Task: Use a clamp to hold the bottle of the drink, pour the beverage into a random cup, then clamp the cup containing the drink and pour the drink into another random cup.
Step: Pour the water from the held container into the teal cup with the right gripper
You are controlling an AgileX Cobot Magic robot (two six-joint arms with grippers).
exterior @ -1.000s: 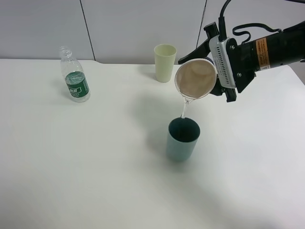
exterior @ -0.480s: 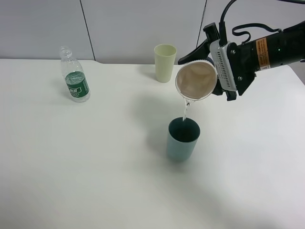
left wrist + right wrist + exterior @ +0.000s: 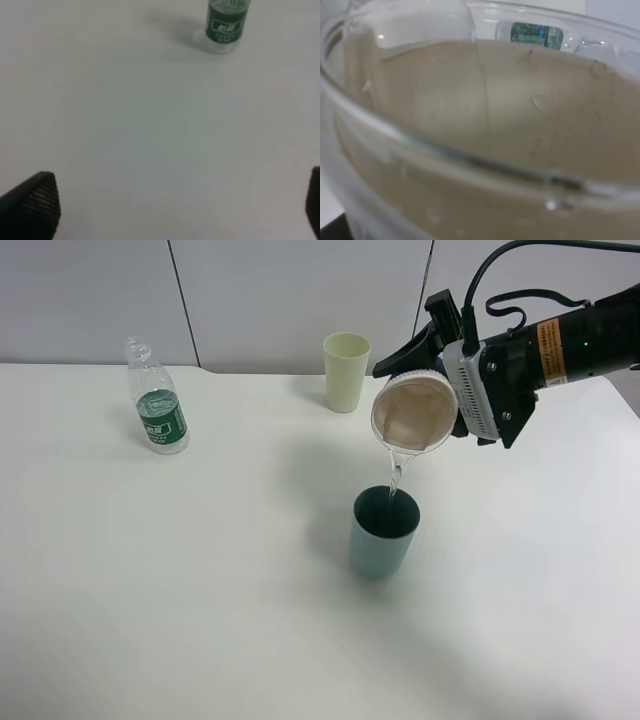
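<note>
plastic cup point(image 3: 414, 415) tipped further | right end effector point(image 3: 450, 405) grips it | left end effector point(image 3: 170, 200) agape, wrist-view only

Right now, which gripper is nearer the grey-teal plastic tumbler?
The right gripper: it is above the grey-teal plastic tumbler, tipping the beige-lined plastic cup over it. The left gripper is off over bare table near the green-labelled clear bottle.

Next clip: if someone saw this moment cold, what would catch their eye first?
The tipped plastic cup, held in the right tool at upper right, with a thin stream of clear liquid falling into the teal tumbler just below it. After that, the green-labelled bottle standing alone at far left and the pale yellow-green cup at the back.
</note>
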